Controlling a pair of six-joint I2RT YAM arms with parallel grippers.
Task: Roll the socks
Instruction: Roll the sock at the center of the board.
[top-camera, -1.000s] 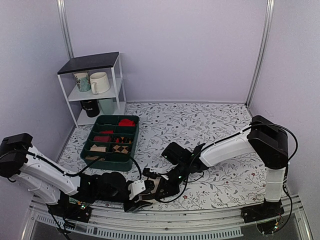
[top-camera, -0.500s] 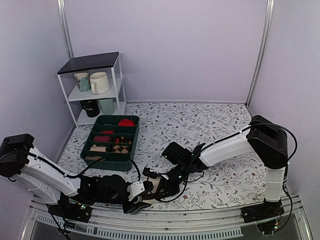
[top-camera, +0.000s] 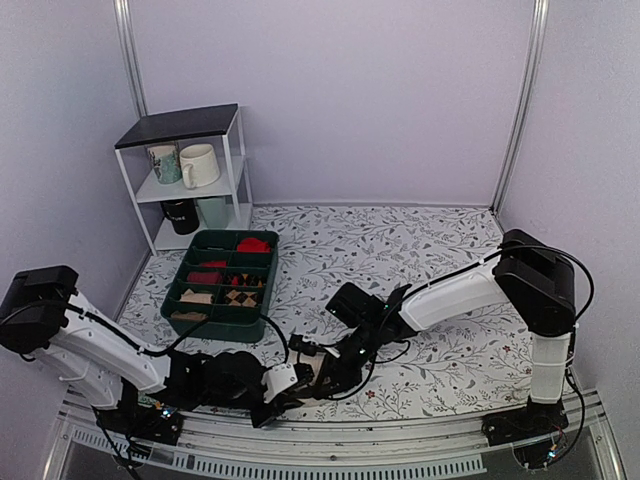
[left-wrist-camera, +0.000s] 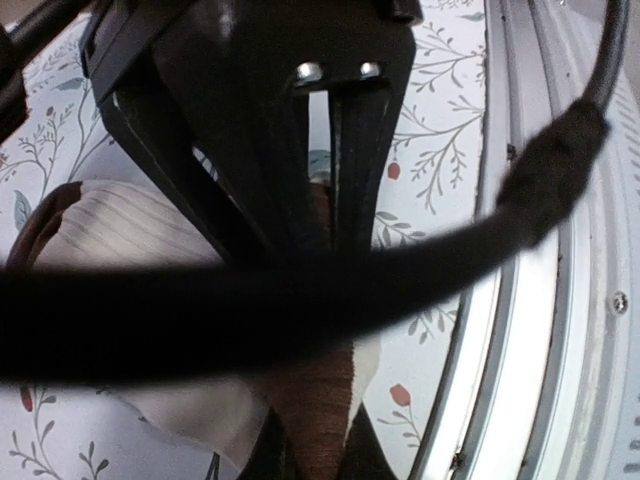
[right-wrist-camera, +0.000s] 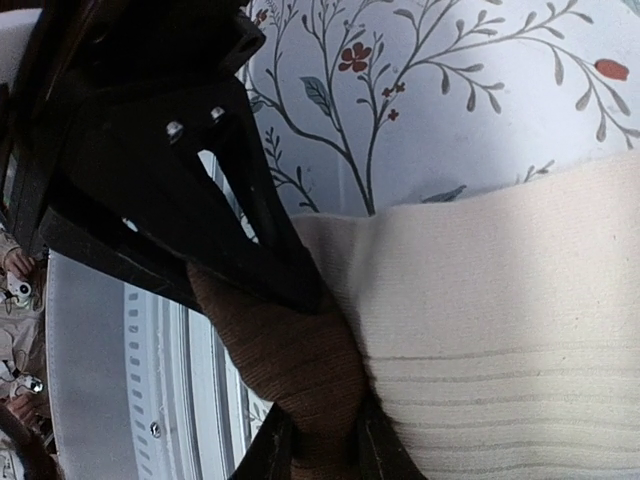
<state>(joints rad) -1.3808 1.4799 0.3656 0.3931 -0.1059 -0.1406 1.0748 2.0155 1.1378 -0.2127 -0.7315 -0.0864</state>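
Brown sock cloth is now squeezed tight between the two fingers of the left gripper (left-wrist-camera: 312, 440). A second ago those fingers stood apart. Now they have snapped together on the dark end of the socks (left-wrist-camera: 130, 235).

The right gripper (right-wrist-camera: 320, 440) pinches brown cloth too, much as it did before.

In the top view both grippers meet at about 6 o'clock on the table (top-camera: 450, 250), right by the near edge. The socks lie under them there, mostly hidden. The cream part spreads flat toward 9 o'clock in the left wrist view and toward 3 o'clock in the right wrist view.

I think both arms now have hold of the dark end, so the rolling can start. I see no tidy roll yet.

From the grippers, the green tray (top-camera: 215, 325) sits at 10 o'clock, well apart.
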